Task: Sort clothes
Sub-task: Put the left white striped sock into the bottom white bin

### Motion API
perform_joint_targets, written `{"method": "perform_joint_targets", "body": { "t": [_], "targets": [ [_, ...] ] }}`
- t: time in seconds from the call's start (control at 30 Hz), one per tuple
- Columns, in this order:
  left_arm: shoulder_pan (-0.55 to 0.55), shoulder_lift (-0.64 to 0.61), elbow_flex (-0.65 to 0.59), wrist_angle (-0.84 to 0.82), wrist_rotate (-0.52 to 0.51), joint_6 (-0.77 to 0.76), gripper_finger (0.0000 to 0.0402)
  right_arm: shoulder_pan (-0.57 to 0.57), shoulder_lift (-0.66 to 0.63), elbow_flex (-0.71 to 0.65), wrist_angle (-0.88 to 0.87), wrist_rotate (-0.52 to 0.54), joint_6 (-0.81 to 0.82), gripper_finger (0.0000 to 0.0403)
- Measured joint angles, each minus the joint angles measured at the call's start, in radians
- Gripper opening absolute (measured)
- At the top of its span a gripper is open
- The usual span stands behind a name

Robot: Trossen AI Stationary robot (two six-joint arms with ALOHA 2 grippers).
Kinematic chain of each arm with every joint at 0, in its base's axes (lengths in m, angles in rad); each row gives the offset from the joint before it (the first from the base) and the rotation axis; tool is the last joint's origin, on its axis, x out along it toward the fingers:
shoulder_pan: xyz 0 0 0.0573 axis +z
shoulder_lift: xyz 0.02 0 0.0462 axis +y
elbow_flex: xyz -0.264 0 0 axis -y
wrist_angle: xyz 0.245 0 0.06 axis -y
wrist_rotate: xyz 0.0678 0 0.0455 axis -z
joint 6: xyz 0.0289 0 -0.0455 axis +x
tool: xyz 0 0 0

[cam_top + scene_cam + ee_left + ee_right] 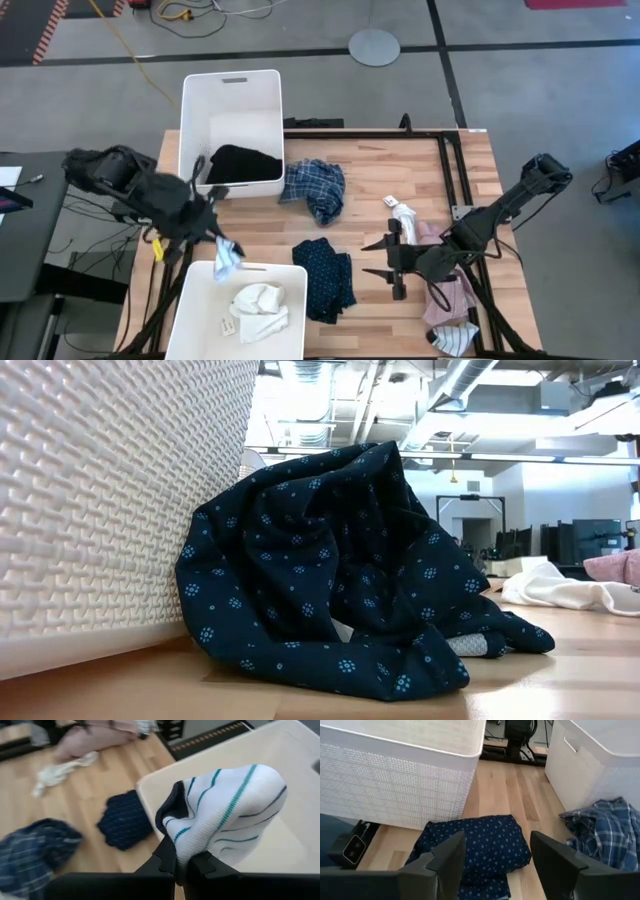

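Two white bins on my wooden table (pixel 400 160): far bin (pixel 232 95) at the back edge, near bin (pixel 195 305) up front. Yellow cable (pixel 130 45) snakes across the grey floor.

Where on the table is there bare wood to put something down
Bare wood lies between the blue plaid shirt and the white sock, above the navy dotted piece. Crowded around the pink shirt under the right gripper.

Two white bins: one (pixel 232 95) beyond the navy dotted piece (pixel 325 275), one (pixel 190 310) left of it. One black piece (pixel 242 163), one blue plaid shirt (pixel 315 187), one pink shirt (pixel 448 290). Socks: two striped (pixel 226 258), a white bunch (pixel 260 308), hard to count, another white one (pixel 404 215).
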Motion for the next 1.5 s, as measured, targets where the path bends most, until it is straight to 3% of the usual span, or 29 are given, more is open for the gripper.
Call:
{"method": "perform_joint_targets", "body": {
  "t": [0.3,0.57,0.83,1.33,1.5],
  "targets": [
    [-0.16,0.132,0.0,-0.004,-0.044,-0.058,0.0001,0.045,0.001,0.0,-0.04,-0.002,0.05,0.024],
    [-0.205,0.249,-0.012,-0.039,-0.124,-0.08,0.0001,0.06,0.001,-0.01,-0.057,-0.001,0.094,0.024],
    [-0.224,0.239,-0.167,0.061,-0.102,-0.165,0.0002,0.072,0.002,-0.073,-0.076,-0.001,0.171,0.024],
    [-0.3,0.24,-0.18,0.087,-0.111,-0.217,0.0002,0.071,0.002,-0.089,-0.039,0.0,0.18,0.024],
    [-0.3,0.242,-0.247,0.102,-0.107,-0.23,0.0004,0.071,0.002,-0.088,-0.02,0.0,0.173,0.024]
  ]
}}
